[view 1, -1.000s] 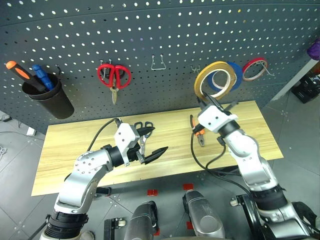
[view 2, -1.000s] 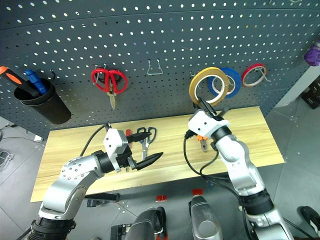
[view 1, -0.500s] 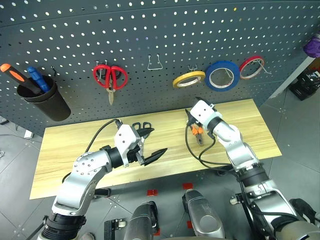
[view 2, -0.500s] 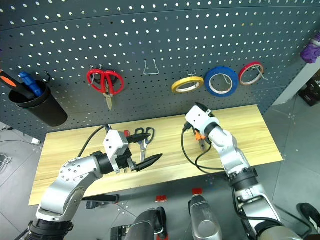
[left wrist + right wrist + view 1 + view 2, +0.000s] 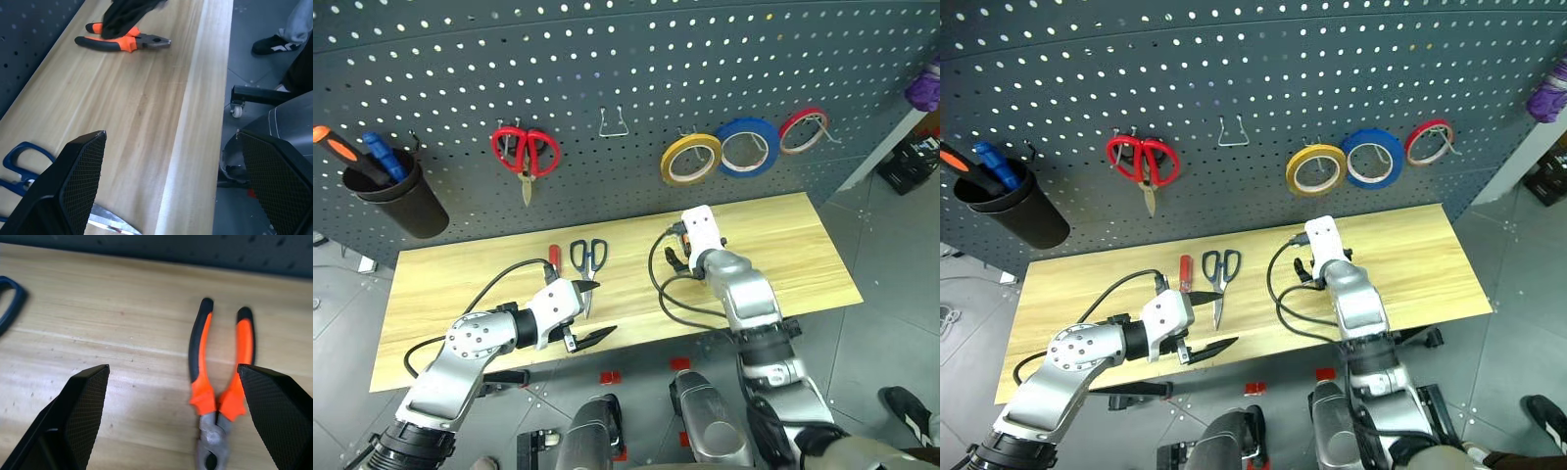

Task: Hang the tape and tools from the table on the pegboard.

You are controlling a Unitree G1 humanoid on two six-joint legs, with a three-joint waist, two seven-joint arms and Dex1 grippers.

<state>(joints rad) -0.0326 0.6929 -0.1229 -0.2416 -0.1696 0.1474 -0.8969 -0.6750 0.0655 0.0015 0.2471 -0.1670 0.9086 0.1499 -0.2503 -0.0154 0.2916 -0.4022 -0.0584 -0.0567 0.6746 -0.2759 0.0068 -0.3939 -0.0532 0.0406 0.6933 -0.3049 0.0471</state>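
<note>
Dark grey pegboard [image 5: 636,59]: thin yellow tape ring [image 5: 690,159] hung; orange-black pliers [image 5: 215,382], blue-handled scissors [image 5: 588,262], red screwdriver [image 5: 553,259] remain on light wood tabletop [image 5: 783,250]; both hands [image 5: 579,311] [image 5: 171,431] open, empty.

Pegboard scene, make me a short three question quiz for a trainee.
1. True or false: the yellow tape hangs on the pegboard.
2. Which task tools lie on the table?
3. The right end effector stands: A) shut on the pliers B) open over the pliers C) shut on the tape.

Key: 1 true. 2 pliers, blue-handled scissors, red-handled screwdriver. 3 B.
</note>
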